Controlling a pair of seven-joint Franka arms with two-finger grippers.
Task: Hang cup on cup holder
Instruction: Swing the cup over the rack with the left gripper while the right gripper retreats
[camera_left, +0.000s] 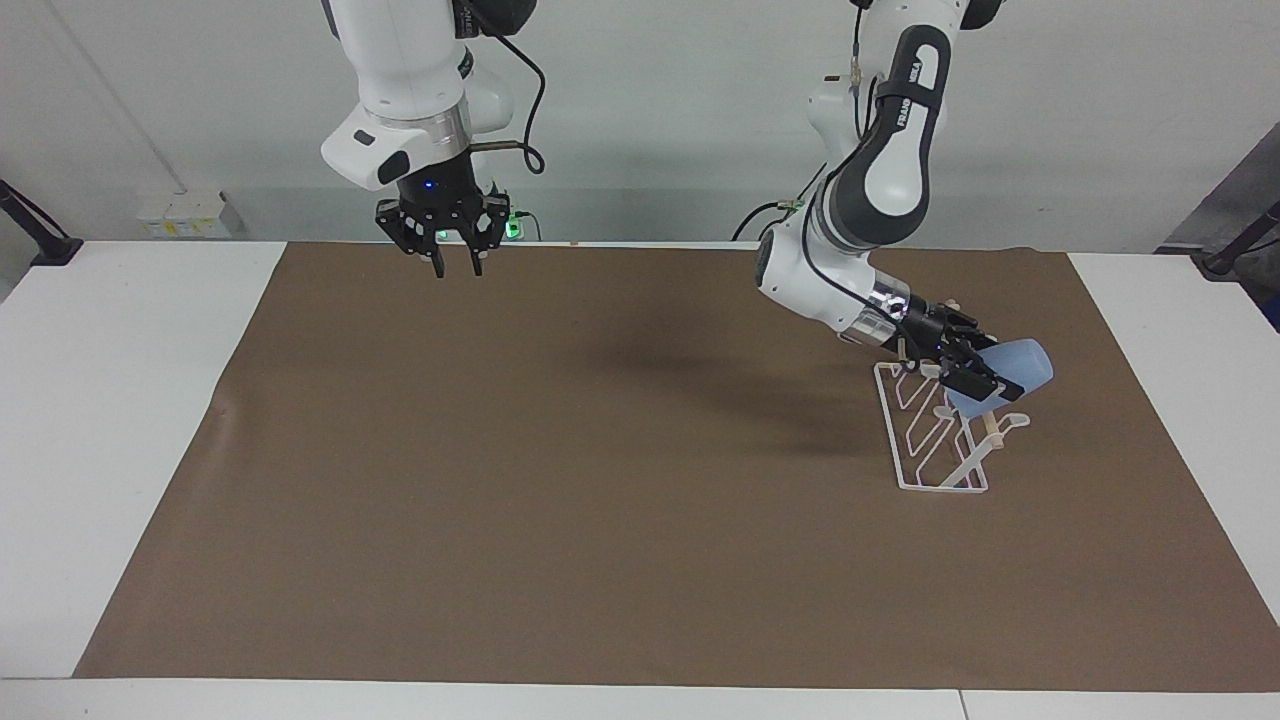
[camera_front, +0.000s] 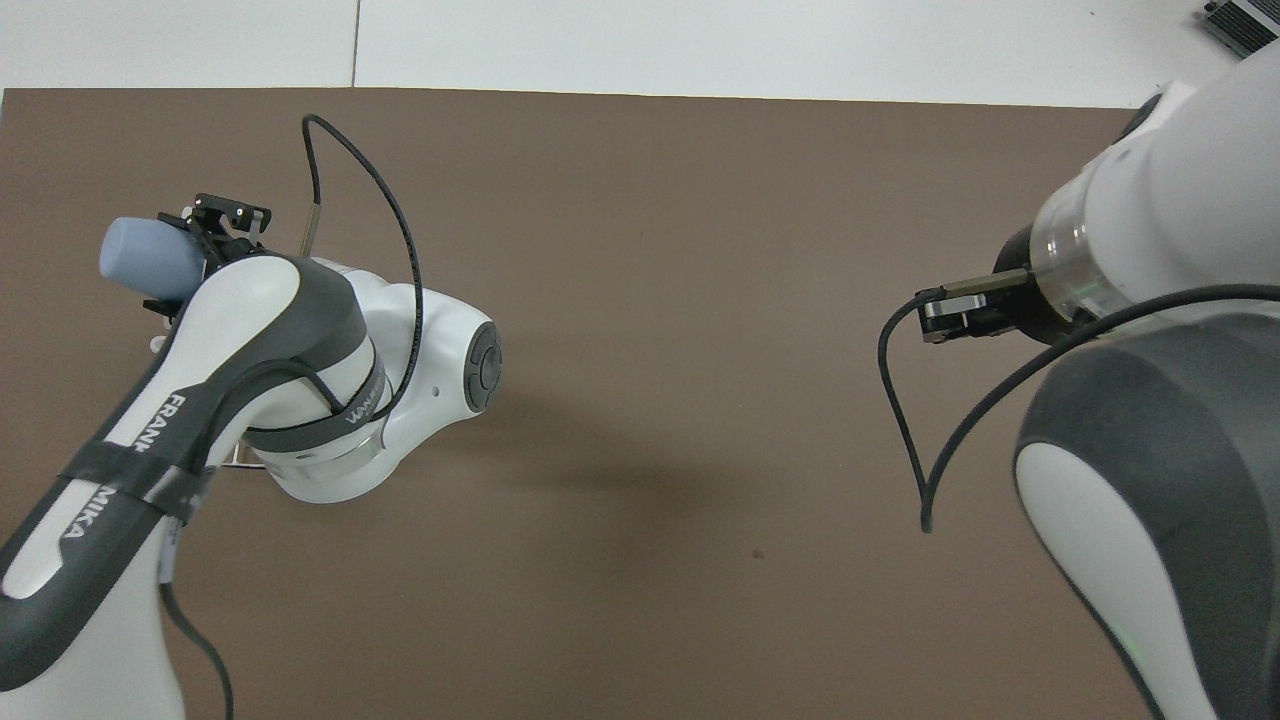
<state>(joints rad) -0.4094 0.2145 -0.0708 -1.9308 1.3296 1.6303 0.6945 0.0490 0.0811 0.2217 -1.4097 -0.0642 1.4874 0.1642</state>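
The light-blue cup (camera_left: 1010, 374) is held tilted in my left gripper over the white wire cup holder (camera_left: 935, 432), which is standing at the frame's right.

a white table (camera_left: 120, 420) carries a brown mat (camera_left: 600, 500) that covers most of its top. a small white box (camera_left: 182, 212) sits against the wall near the table's edge.

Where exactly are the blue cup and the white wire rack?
cup (camera_left: 1020, 365), facing view, on its side wall.
cup holder (camera_left: 935, 487), facing view, on its base wire farthest from the robots.
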